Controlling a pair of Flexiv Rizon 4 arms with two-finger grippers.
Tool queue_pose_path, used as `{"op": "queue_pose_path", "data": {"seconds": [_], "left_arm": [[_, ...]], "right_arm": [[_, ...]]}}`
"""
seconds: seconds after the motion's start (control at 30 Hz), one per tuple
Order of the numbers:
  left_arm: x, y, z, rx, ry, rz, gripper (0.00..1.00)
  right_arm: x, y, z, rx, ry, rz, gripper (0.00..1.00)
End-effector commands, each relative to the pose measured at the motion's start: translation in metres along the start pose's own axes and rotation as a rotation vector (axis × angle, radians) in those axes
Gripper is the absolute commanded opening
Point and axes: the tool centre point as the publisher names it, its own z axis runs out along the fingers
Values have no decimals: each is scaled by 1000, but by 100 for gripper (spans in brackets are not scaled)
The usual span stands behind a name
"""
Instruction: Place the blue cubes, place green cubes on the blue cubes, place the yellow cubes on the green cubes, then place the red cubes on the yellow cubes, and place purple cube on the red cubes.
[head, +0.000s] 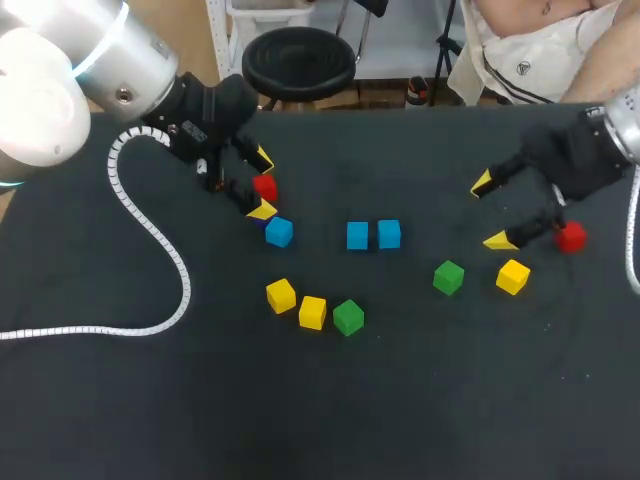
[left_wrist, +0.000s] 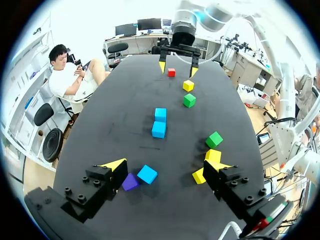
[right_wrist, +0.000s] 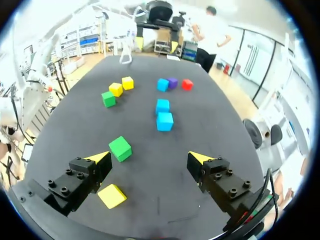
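Head view: crowded cubes under the left jaws

Left gripper hung wide open over a tight row of red cube, purple cube and blue cube. Closing there risked nudging one or seizing the wrong one. A blue pair sat side by side mid-table, with nothing stacked. Right gripper, also wide and empty, hovered beside a second red cube, which a finger could knock.

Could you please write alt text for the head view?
Two open hands hang over a dark table: the left hand by a red cube and a blue cube, the right hand by a second red cube. A blue pair sits mid-table; green cubes and yellow cubes lie nearer the robot.
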Motion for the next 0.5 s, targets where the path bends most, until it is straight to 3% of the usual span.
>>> {"op": "queue_pose_path", "data": {"seconds": [0.03, 0.5], "left_arm": [[1, 0, 0, 0, -1, 1, 100], [1, 0, 0, 0, -1, 1, 100]], "right_arm": [[5, -12, 0, -30, -109, -3, 100], [-1, -21, 7, -66, -105, 14, 100]]}}
